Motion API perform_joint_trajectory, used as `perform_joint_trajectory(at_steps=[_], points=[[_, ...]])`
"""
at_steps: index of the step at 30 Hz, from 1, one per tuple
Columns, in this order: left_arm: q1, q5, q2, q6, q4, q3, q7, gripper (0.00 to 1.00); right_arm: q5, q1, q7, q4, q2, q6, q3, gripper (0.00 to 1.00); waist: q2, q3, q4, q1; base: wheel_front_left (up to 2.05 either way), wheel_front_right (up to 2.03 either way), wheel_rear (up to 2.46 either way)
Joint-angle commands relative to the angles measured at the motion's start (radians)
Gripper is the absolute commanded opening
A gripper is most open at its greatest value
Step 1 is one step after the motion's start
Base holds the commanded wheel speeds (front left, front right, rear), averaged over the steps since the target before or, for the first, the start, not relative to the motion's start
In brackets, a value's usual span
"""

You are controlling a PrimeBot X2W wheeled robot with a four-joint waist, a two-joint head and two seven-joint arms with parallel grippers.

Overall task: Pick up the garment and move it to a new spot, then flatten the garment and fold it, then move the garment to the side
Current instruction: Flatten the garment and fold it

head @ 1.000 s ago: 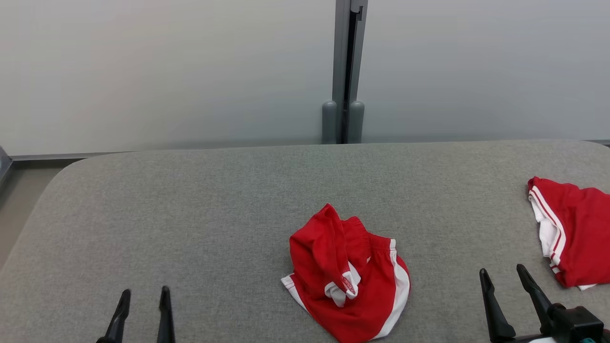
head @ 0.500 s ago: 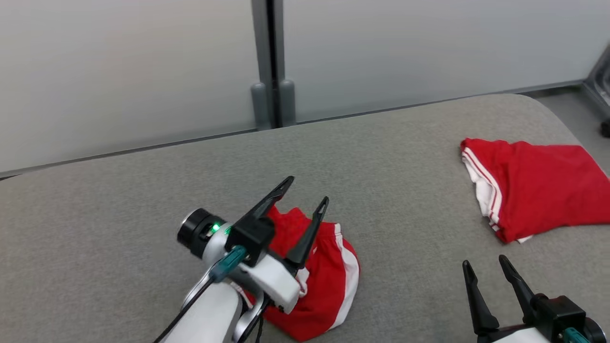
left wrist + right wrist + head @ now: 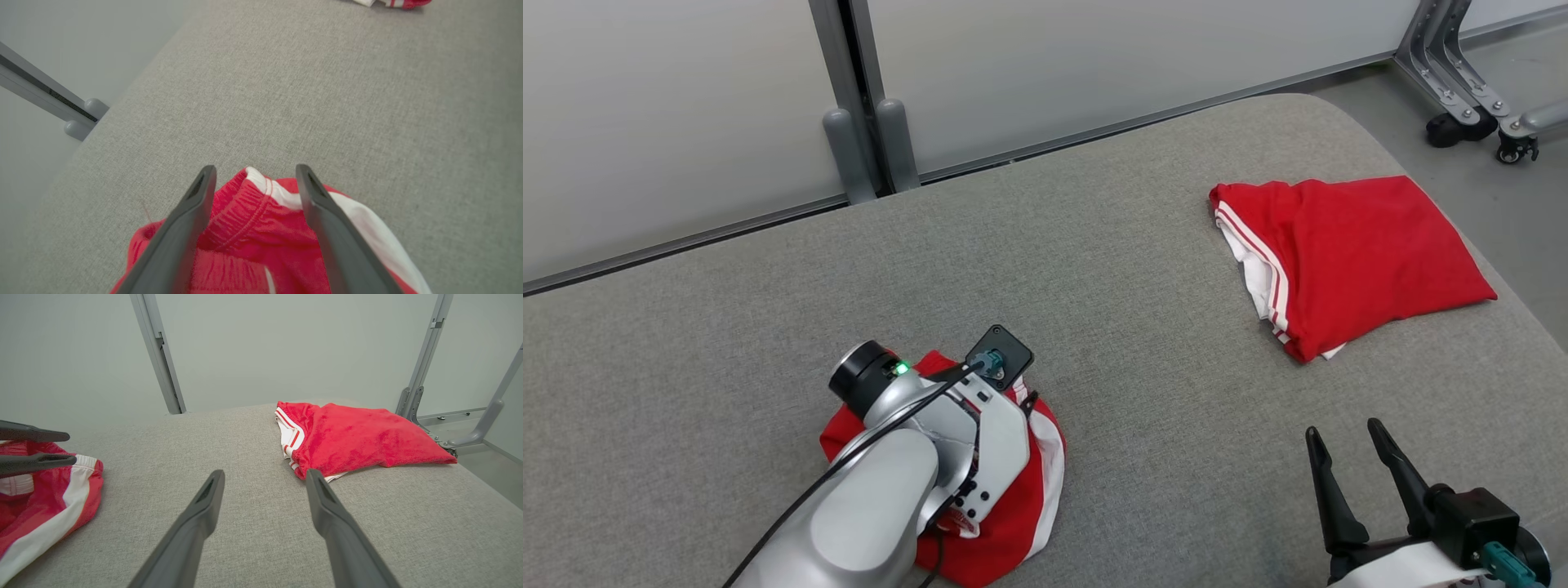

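My left fingers (image 3: 190, 216), apart, straddle the garment (image 3: 245, 220); I judge the pick-up needs them lowered and closed. Right fingers (image 3: 327, 514) apart.

A crumpled garment (image 3: 1013, 523) lies near the front edge of the table (image 3: 1135, 327), under the left gripper (image 3: 255, 173). A folded garment (image 3: 1356, 253) lies well apart, by the far right corner. The right gripper (image 3: 1343, 437) hovers over the front right.
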Motion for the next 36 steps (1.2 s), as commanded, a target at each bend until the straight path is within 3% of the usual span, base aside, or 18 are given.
perform_joint_trajectory(at_steps=[1,7,8,10,11,16,23,31,36], points=[[-0.014,-0.004,0.010,-0.002,0.006,-0.002,0.007,1.00,0.003,-0.006,-0.005,-0.001,-0.005,0.000,-0.003,1.00,0.0000,0.003,-0.002,0.0000,0.00,0.00,0.00],[-0.012,-0.075,0.035,-0.002,0.032,-0.064,0.113,1.00,0.010,0.005,-0.005,0.001,-0.005,0.000,-0.013,1.00,0.0000,0.005,0.010,0.0000,0.00,0.00,0.00],[-0.008,-0.093,0.039,-0.002,0.030,-0.081,0.125,0.90,0.009,0.004,-0.005,0.002,-0.005,0.000,-0.013,1.00,0.0000,0.004,0.012,0.0000,0.00,0.00,0.00],[0.000,-0.128,0.048,-0.002,0.024,-0.114,0.147,0.10,0.009,-0.002,-0.005,0.004,-0.005,0.000,-0.014,1.00,0.0000,0.004,0.016,0.0000,0.00,0.00,0.00],[0.004,-0.149,0.052,-0.002,0.017,-0.130,0.152,0.00,0.010,-0.005,-0.005,0.005,-0.005,0.000,-0.014,1.00,0.0000,0.003,0.018,0.0000,0.00,0.00,0.00],[-0.020,-0.217,0.066,0.004,-0.034,-0.121,0.101,0.00,0.012,-0.004,-0.005,0.005,-0.005,0.000,-0.023,1.00,0.0000,0.000,0.036,0.0000,0.00,0.00,0.00],[-0.054,-0.277,0.038,0.089,-0.145,0.003,-0.079,0.00,0.006,0.016,-0.005,0.012,-0.005,0.000,-0.039,1.00,0.0000,-0.021,0.055,0.0000,0.00,0.00,0.00],[-0.082,-0.280,0.040,0.143,-0.337,0.080,-0.228,0.00,0.009,0.021,-0.005,0.007,-0.005,0.000,-0.046,1.00,0.0000,-0.029,0.074,0.0000,0.00,0.00,0.00],[-0.017,-0.308,0.032,0.131,-0.407,0.093,-0.332,0.00,0.007,0.016,-0.005,0.004,-0.005,0.000,-0.050,1.00,0.0000,-0.022,0.093,0.0000,0.00,0.00,0.00]])
